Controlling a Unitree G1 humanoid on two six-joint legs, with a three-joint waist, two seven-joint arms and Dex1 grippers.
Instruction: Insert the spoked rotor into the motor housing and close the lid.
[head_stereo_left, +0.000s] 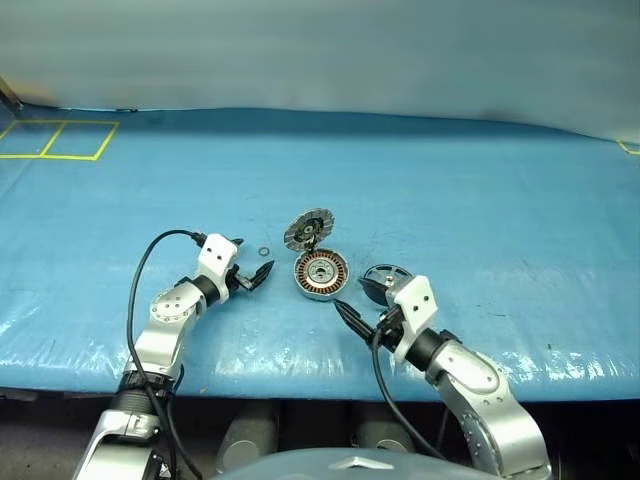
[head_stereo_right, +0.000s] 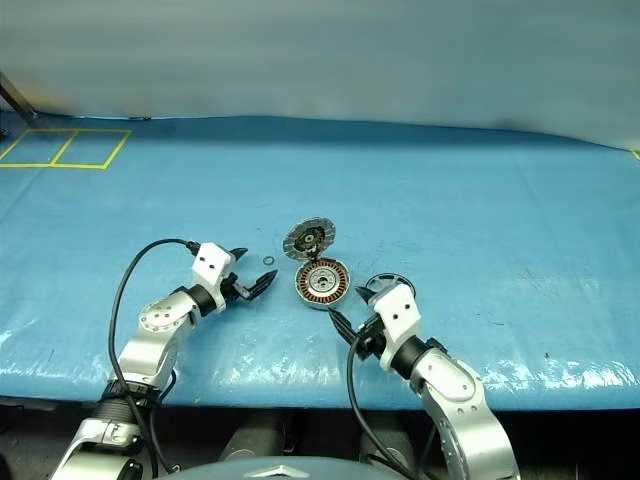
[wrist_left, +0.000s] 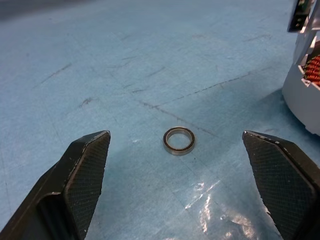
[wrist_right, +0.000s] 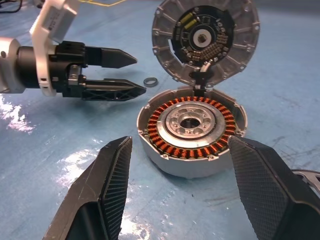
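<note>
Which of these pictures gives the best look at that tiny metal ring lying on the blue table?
The left wrist view: the small ring lies large between the open left hand's fingers. The right wrist view shows it small beyond that hand; both eye views show a speck left of the motor housing.

The rotor (head_stereo_left: 384, 280) is partly hidden behind the right gripper (head_stereo_left: 357, 318) and cut off at the edge in the right wrist view. The housing (wrist_left: 304, 87) is cropped in the left wrist view. The small ring (wrist_left: 179, 140) is possibly a bearing.
</note>
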